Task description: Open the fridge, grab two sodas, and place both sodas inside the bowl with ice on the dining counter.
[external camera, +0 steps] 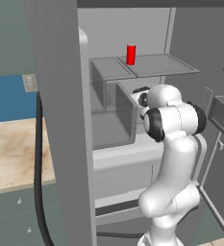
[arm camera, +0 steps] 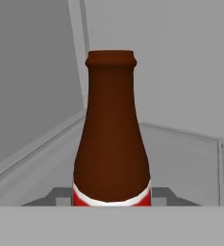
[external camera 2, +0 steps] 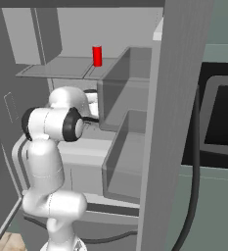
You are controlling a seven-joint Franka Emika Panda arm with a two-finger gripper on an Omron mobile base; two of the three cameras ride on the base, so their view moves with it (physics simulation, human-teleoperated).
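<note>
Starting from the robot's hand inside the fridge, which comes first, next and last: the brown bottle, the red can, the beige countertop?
1. Brown bottle: right between the fingers of the gripper, in the hand view.
2. Red can: on the fridge shelf above the hand, in the left base view.
3. Beige countertop: outside the fridge, beyond the open door, far left.

No lettering can be read; the bottle's (arm camera: 111,144) red band is blank.
</note>
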